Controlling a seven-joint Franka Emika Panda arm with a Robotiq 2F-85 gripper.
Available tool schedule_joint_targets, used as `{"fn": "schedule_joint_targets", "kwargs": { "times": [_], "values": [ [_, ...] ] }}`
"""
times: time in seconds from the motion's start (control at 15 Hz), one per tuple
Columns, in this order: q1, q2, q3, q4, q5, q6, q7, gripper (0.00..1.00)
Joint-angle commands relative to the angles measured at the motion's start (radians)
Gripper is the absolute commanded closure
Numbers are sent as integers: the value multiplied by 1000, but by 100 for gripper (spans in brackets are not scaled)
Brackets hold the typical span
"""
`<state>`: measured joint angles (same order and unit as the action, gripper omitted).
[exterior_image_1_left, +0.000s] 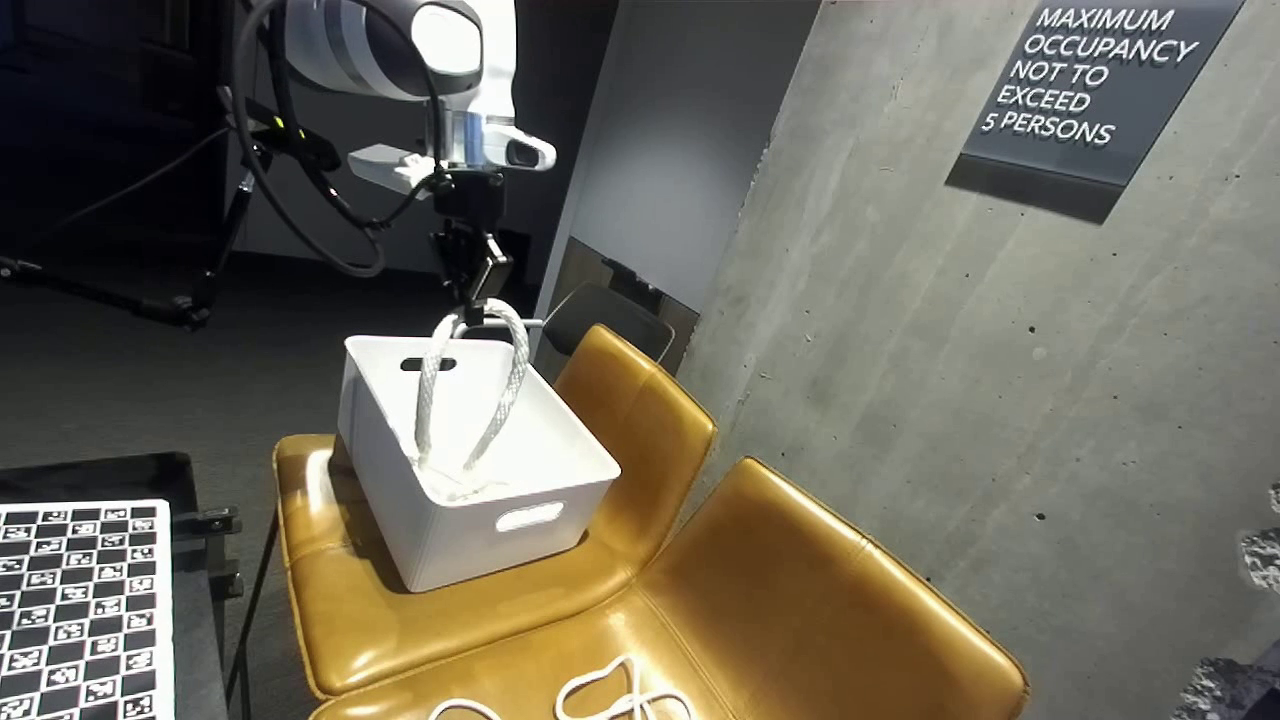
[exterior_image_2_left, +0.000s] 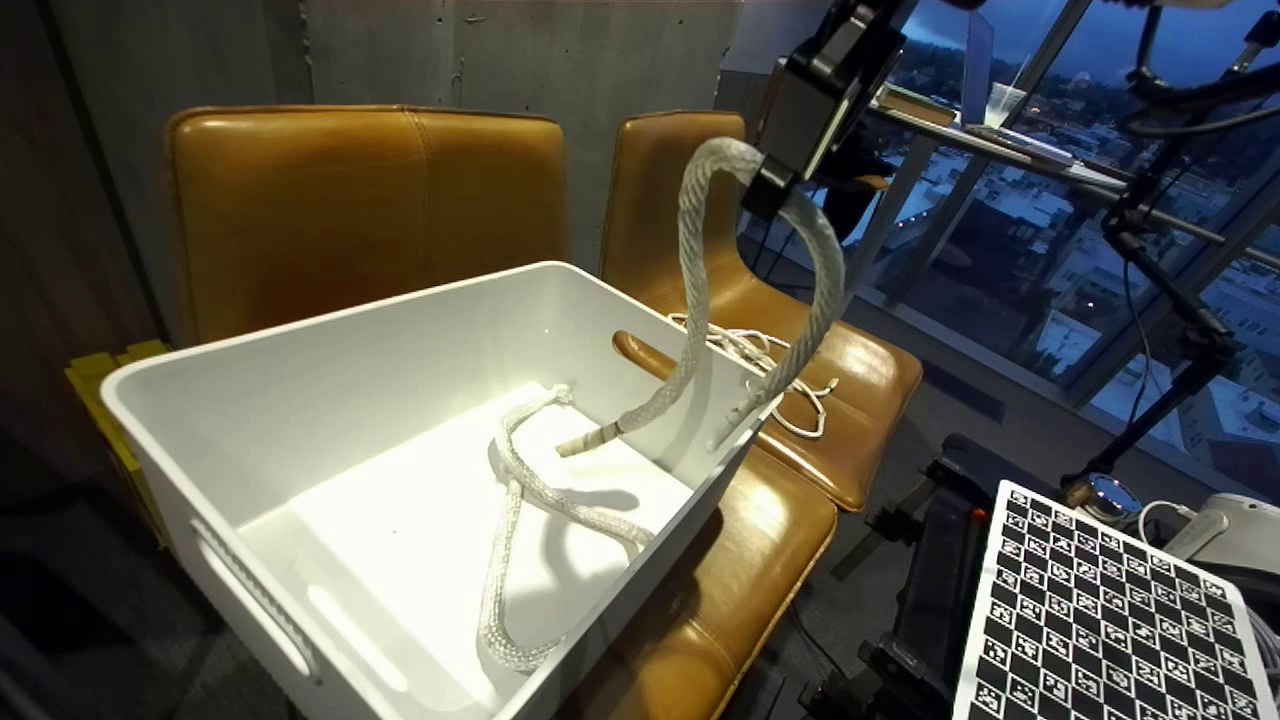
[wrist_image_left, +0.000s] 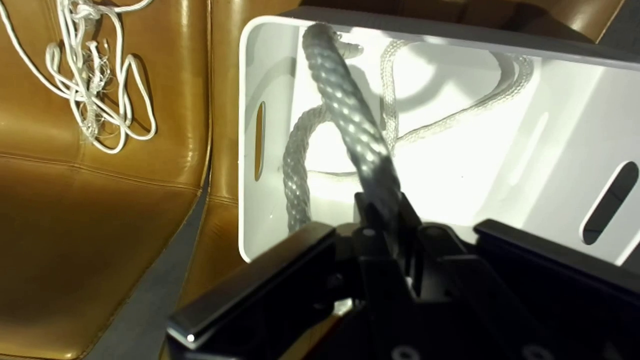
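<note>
My gripper (exterior_image_1_left: 474, 313) is shut on a thick, whitish twisted rope (exterior_image_1_left: 515, 375) near the top of its arch. The gripper also shows in an exterior view (exterior_image_2_left: 770, 187) and in the wrist view (wrist_image_left: 381, 210). The rope (exterior_image_2_left: 693, 250) hangs in an upside-down U, both legs reaching down into a white plastic bin (exterior_image_1_left: 480, 545). One taped end hangs inside over the bin floor. In the wrist view, the rope (wrist_image_left: 345, 100) runs up from between the fingers. Thinner braided rope (exterior_image_2_left: 497, 590) lies curled on the bin floor; whether it is one piece or two I cannot tell.
The bin stands on a tan leather chair (exterior_image_1_left: 350, 640). A second tan chair (exterior_image_1_left: 850, 580) adjoins it, with tangled thin white cord (wrist_image_left: 85, 100) on its seat. A black-and-white marker board (exterior_image_1_left: 80, 600) lies beside the chairs. A concrete wall (exterior_image_1_left: 950, 400) rises behind the chair backs.
</note>
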<state>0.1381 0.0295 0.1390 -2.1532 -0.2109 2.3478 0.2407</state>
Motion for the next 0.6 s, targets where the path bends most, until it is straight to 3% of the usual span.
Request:
{"fn": "schedule_joint_targets", "kwargs": {
  "times": [0.0, 0.07, 0.13, 0.2, 0.53],
  "values": [
    [-1, 2, -6, 25, 2, 14, -19, 97],
    [-1, 4, -6, 32, 3, 16, -12, 97],
    [0, 3, -5, 35, -1, 16, -8, 64],
    [1, 2, -5, 36, -7, 18, -6, 63],
    [-12, -23, -17, -2, -2, 46, -27, 29]
  ]
}}
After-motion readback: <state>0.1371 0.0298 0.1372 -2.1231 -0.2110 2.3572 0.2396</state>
